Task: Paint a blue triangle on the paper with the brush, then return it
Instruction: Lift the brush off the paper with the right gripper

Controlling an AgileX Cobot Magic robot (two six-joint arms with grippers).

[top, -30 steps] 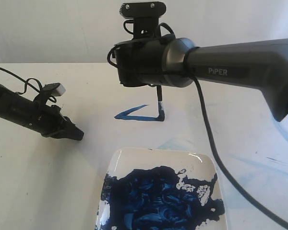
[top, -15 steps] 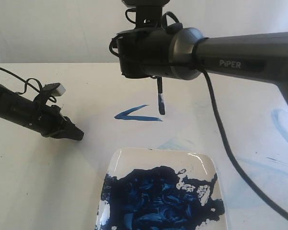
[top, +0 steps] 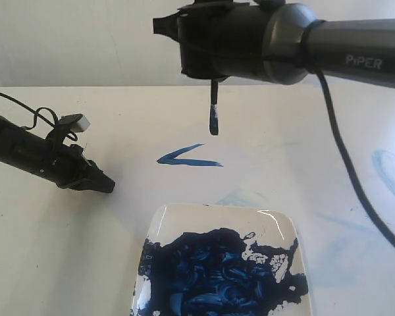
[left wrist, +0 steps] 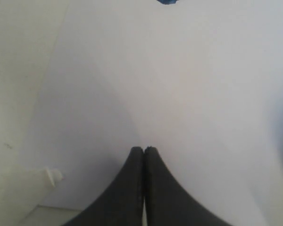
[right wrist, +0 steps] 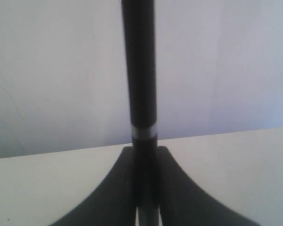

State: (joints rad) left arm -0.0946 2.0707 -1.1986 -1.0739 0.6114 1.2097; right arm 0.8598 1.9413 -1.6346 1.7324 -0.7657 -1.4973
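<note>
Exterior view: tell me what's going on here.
The right gripper holds the brush upright, its blue tip hanging clear of the paper. The blue triangle is unfinished: two strokes form an open wedge. The left gripper sits shut and idle off to the side. A plate of blue paint lies nearer the camera.
</note>
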